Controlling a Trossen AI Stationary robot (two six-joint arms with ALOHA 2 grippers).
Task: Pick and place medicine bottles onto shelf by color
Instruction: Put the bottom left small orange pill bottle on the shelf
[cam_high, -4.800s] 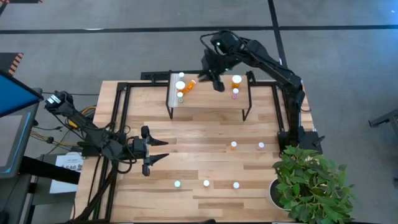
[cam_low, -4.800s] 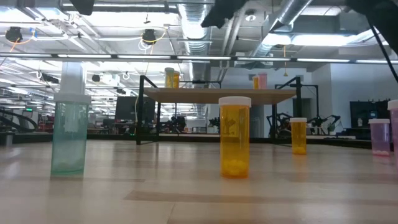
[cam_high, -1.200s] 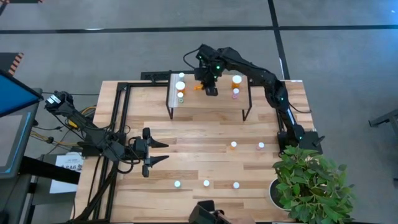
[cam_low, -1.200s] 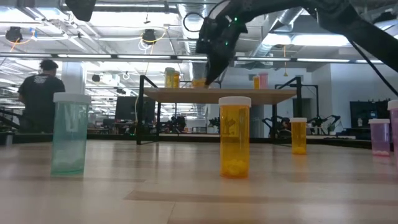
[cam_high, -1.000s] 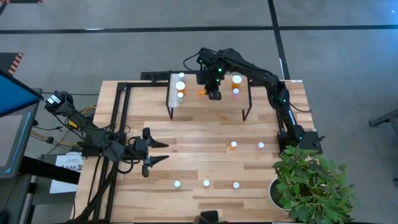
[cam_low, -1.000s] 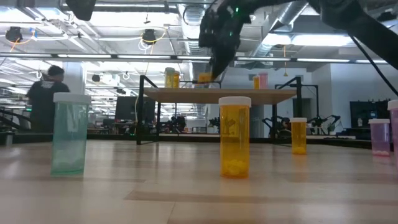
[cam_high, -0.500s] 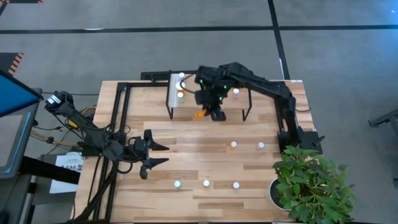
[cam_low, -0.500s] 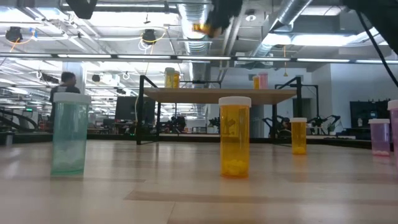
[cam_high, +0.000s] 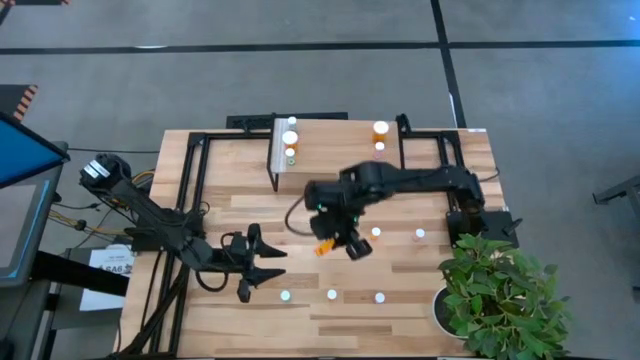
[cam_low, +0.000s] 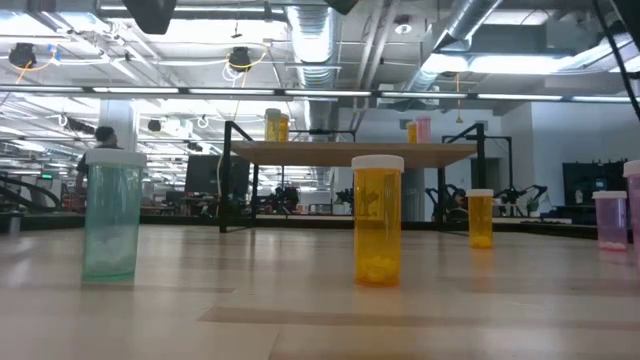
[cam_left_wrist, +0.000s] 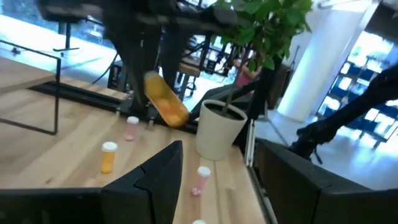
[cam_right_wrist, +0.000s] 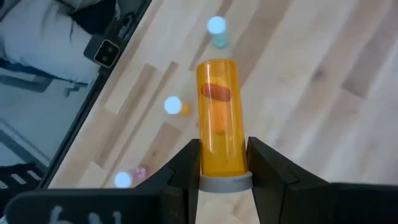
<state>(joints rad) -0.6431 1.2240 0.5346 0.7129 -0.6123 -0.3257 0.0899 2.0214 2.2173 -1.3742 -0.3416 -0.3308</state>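
My right gripper (cam_high: 338, 242) hangs over the middle of the table, shut on an orange medicine bottle (cam_right_wrist: 219, 121) with a pale cap. The shelf (cam_high: 335, 160) stands at the far side. It carries three bottles at its left end (cam_high: 290, 138) and two at its right end (cam_high: 380, 130). Several more bottles stand upright on the table: orange (cam_high: 376, 233), pink (cam_high: 419, 235), and green (cam_high: 285, 295), orange (cam_high: 332, 295) and pink (cam_high: 379, 297) nearer the front edge. My left gripper (cam_high: 272, 265) is open and level at the near left, with nothing between its fingers. My right gripper pinches the orange bottle's body just above its cap (cam_right_wrist: 219, 167), one finger (cam_right_wrist: 186, 163) on each side. The fingers slant down. The bottle lies along them, cap toward the wrist, body sticking out past the tips. It hangs tilted (cam_left_wrist: 165, 102), clear of the table.
A potted plant (cam_high: 500, 290) fills the near right corner. Black frame rails (cam_high: 195, 180) run along the table's left and far sides. In the low view, a person (cam_low: 100, 140) shows in the room far behind the table.
My right gripper has carried the orange bottle off the shelf, moving toward the table's near edge to over mid-table and rolling as it went; the bottle stays in its hold. My left gripper has shifted a little toward the table's right and near edges.
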